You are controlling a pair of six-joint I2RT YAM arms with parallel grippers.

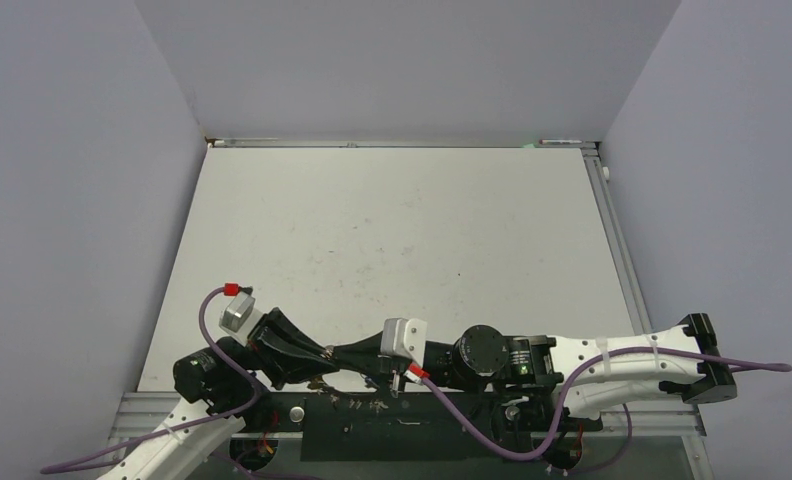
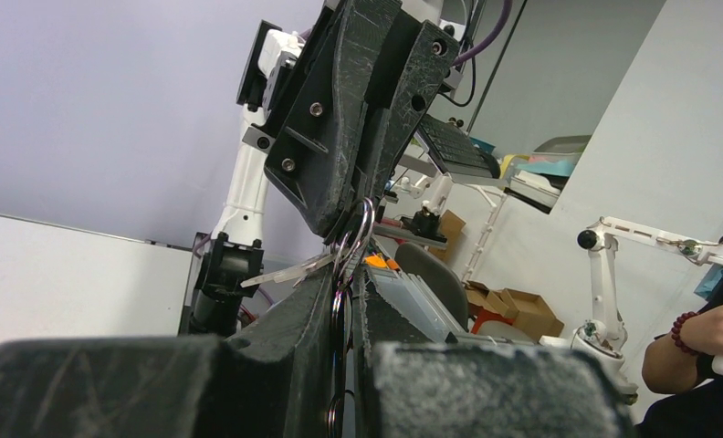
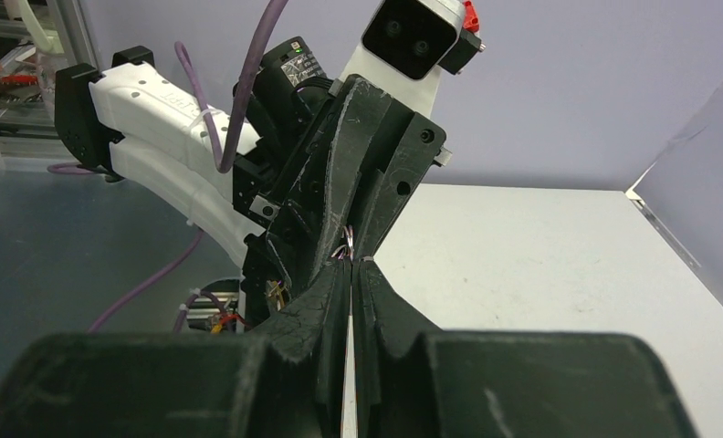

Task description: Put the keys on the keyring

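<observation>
The two grippers meet tip to tip at the table's near edge. My left gripper point(image 1: 324, 357) is shut on the keyring point(image 2: 340, 315), which stands edge-on between its fingers point(image 2: 305, 315). The ring's silvery top point(image 2: 365, 224) runs up into the tips of my right gripper point(image 1: 340, 357), which is shut on it; a bit of ring shows in the right wrist view point(image 3: 347, 255). A plain silver key point(image 2: 285, 269) sticks out sideways where the tips meet, lying on my left finger's tip. I cannot tell whether it is pinched. Other keys are hidden.
The white table point(image 1: 392, 240) stretches away behind the grippers, with purple walls on three sides. The arm bases and purple cables point(image 1: 492, 430) crowd the near metal rail point(image 1: 402, 410). Small loose metal bits point(image 1: 357, 403) lie on that rail.
</observation>
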